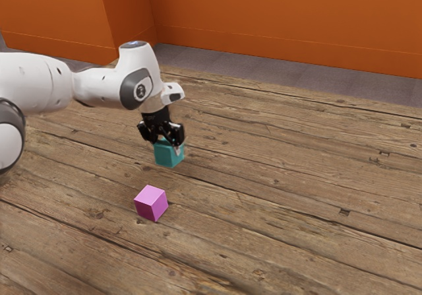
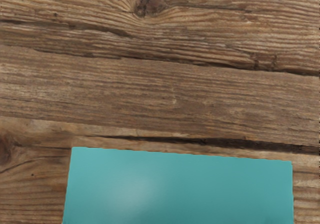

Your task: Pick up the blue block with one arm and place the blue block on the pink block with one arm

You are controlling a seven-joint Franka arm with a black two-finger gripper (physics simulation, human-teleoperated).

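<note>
The blue block (image 1: 169, 156) is gripped near its top by the hand (image 1: 163, 140). The fingers are closed to the block's width against two opposite sides, presumably so that it can be carried. It seems to be just off the counter (image 1: 297, 176), though that is hard to judge. The pink block (image 1: 151, 202) is seen nearer and slightly left, apart from it.

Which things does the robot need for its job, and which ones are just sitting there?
For the job:
- blue block, pinched in the gripper
- pink block, sitting on the planks, where the blue one should go

Just there:
- wooden table
- orange wall
</note>
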